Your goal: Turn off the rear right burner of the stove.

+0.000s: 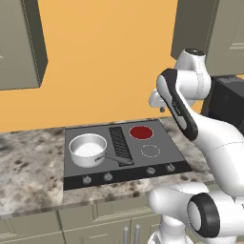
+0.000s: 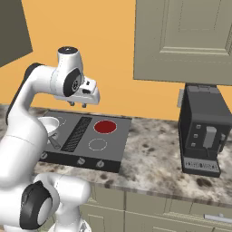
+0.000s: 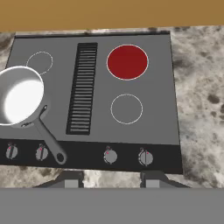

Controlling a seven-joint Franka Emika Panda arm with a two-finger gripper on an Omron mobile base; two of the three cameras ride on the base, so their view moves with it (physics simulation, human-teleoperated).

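A single silver saucepan (image 3: 19,96) sits on the stove (image 3: 153,100), over the front left burner, and its pale inside looks empty. Its long handle (image 3: 49,142) runs toward the front and ends over the black knob band. In the left base view the same saucepan (image 1: 87,149) stands left of the ribbed centre strip (image 1: 120,143).

The stove is set into the speckled stone bench (image 1: 28,167), against the orange wall (image 1: 105,57). It has four burner rings: the rear right burner (image 3: 127,61) glows solid red, while the front right ring (image 3: 126,108) and the rear left ring (image 3: 39,63) are thin white outlines (the fourth lies under the pan). Four small round knobs line the front band, two on the left (image 3: 12,152) (image 3: 41,152) and two on the right (image 3: 110,155) (image 3: 145,157).

The end effector (image 3: 109,178) hangs above the front edge of the stove, well clear of the knobs, its two finger tips (image 3: 71,179) spread apart with nothing between them. In the right base view the end effector (image 2: 77,105) points down over the cooktop.

One black coffee machine (image 2: 201,136) stands on the bench to the right of the stove, well apart from it. Grey-green wall cabinets (image 2: 181,41) hang above, one on each side of the stove in the left base view.
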